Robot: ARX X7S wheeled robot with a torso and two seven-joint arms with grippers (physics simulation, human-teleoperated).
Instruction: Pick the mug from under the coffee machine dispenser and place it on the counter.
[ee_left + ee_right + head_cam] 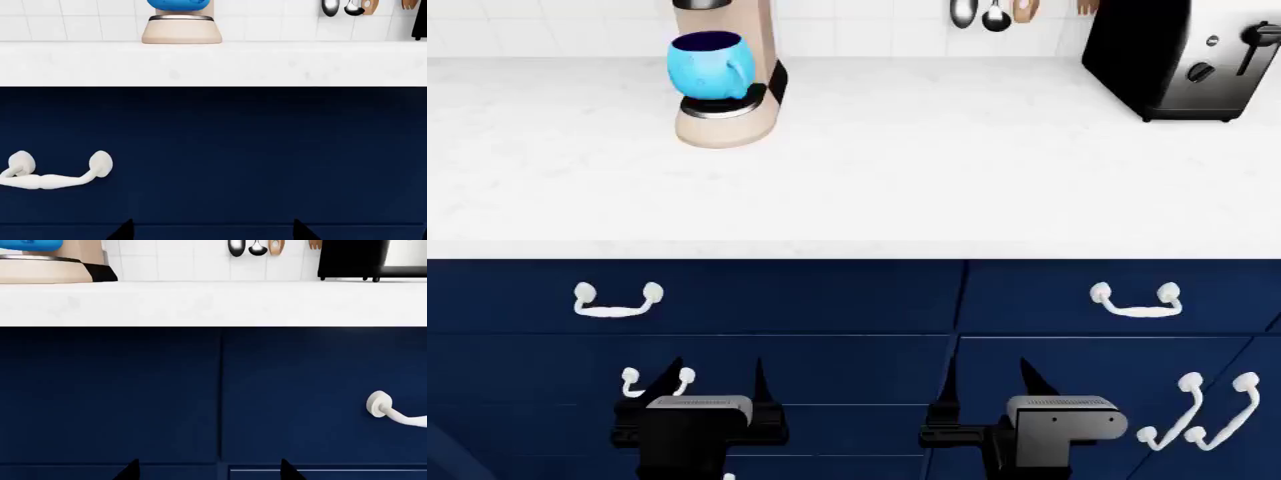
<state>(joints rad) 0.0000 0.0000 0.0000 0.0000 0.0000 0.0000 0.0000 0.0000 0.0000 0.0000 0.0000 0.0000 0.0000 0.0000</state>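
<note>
The blue mug (709, 67) stands on the round drip tray of the beige coffee machine dispenser (747, 70) at the back left of the white counter (868, 170), under its nozzle. Only the mug's underside (177, 4) shows in the left wrist view, above the machine's base (181, 31). My left gripper (719, 381) and right gripper (988, 381) are both open and empty. They hang low in front of the navy drawers, well below the counter edge. Their black fingertips (123, 231) (128, 471) just show in the wrist views.
A black and silver toaster (1174, 55) stands at the back right. Utensils (988, 12) hang on the tiled wall. White drawer handles (617, 300) (1134, 300) stick out of the navy drawer fronts (827, 330).
</note>
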